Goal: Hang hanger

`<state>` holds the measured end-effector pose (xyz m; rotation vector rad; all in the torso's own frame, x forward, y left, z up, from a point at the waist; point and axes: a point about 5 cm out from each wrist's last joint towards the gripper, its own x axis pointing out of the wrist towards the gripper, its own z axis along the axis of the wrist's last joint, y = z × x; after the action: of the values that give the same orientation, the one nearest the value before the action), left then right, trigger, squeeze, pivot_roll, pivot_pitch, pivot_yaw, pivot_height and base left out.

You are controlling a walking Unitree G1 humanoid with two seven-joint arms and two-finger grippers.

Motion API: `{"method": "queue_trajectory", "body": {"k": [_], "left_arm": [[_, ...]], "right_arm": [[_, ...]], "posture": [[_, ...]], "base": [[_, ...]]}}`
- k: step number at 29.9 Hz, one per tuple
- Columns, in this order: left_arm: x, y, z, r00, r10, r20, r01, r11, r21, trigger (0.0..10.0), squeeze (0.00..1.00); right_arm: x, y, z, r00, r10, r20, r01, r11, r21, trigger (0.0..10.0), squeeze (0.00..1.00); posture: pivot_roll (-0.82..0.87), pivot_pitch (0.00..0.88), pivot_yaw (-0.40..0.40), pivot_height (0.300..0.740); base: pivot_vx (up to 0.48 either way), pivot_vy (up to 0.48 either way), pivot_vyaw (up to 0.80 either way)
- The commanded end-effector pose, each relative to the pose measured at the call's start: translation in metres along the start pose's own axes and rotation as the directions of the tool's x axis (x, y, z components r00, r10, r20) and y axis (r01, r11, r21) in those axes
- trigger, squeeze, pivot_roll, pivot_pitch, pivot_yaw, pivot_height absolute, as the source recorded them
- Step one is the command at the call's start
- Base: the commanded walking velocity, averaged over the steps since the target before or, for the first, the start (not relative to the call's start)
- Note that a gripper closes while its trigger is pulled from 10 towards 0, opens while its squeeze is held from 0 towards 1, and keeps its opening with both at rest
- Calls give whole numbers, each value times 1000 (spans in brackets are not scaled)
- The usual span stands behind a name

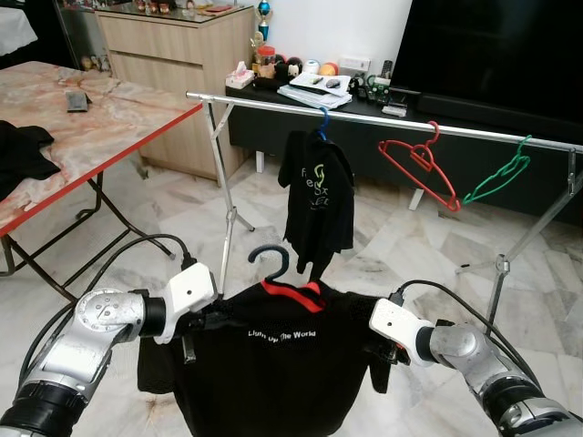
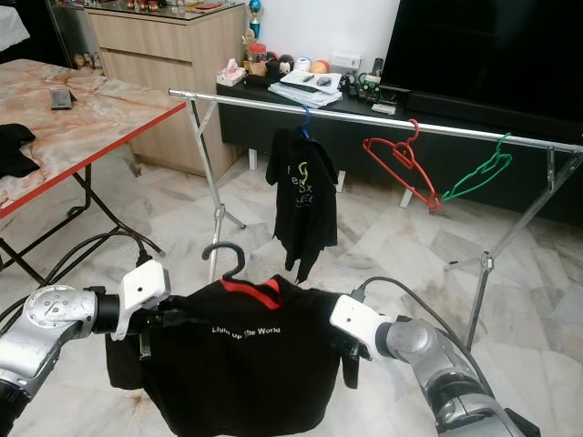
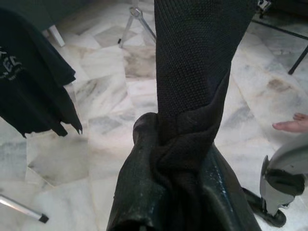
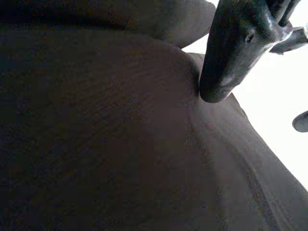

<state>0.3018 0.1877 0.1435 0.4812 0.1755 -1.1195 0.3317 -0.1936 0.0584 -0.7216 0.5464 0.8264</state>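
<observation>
Here we see a black T-shirt (image 1: 273,364) on a dark hanger (image 1: 271,262) held low in front of the robot, between both arms; the hook points up, a red collar strip just under it; white lettering runs across the chest. The left tool (image 3: 168,192) is clamped on a bunched fold of the shirt's shoulder, fabric squeezed between its fingers (image 3: 134,192); the right tool (image 4: 211,82) sits against the other shoulder, probably pinching the cloth, but the dark wrist view leaves us unable to tell its grip. Beyond the shirt stands a metal clothes rail (image 1: 383,116), well apart from the held hanger; on it hang a black shirt on a blue hanger (image 1: 316,196), a red hanger (image 1: 419,164) and a green hanger (image 1: 499,173). A marble-patterned worktop (image 1: 100,118) with a red edge stands to the left; floor is pale marble tile (image 1: 410,246).
</observation>
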Motion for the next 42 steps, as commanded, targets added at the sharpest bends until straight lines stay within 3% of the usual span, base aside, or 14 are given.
{"method": "queue_trajectory", "body": {"k": [1, 2, 32, 38, 42], "left_arm": [[-4, 8, 14, 999, 22, 50, -24, 999, 32, 0, 0], [-5, 8, 14, 998, 24, 51, -26, 999, 30, 0, 0], [-7, 6, 6, 999, 38, 11, -38, 999, 2, 0, 0], [-7, 4, -5, 997, 70, -27, -71, 997, -17, 0, 0], [-9, 4, -24, 985, 122, -126, -126, 992, -31, 0, 0]], "right_arm": [[-1, 2, -6, 1000, -15, -10, 15, 999, 37, 3020, 0], [-1, 0, -7, 999, -34, -14, 35, 999, 40, 0, 0], [-5, -10, -5, 995, -99, -30, 99, 995, 15, 0, 0], [-3, -11, 1, 995, -100, -14, 100, 995, -8, 0, 0], [-4, -13, 3, 995, -103, -15, 103, 994, -38, 0, 0]], "posture": [[146, 27, -63, 740], [145, 29, -62, 740], [144, 43, -66, 740], [138, 32, -62, 740], [133, 26, -60, 740]], "base": [[0, 0, 0], [0, 0, 0], [0, 0, 0], [0, 0, 0], [0, 0, 0]]}}
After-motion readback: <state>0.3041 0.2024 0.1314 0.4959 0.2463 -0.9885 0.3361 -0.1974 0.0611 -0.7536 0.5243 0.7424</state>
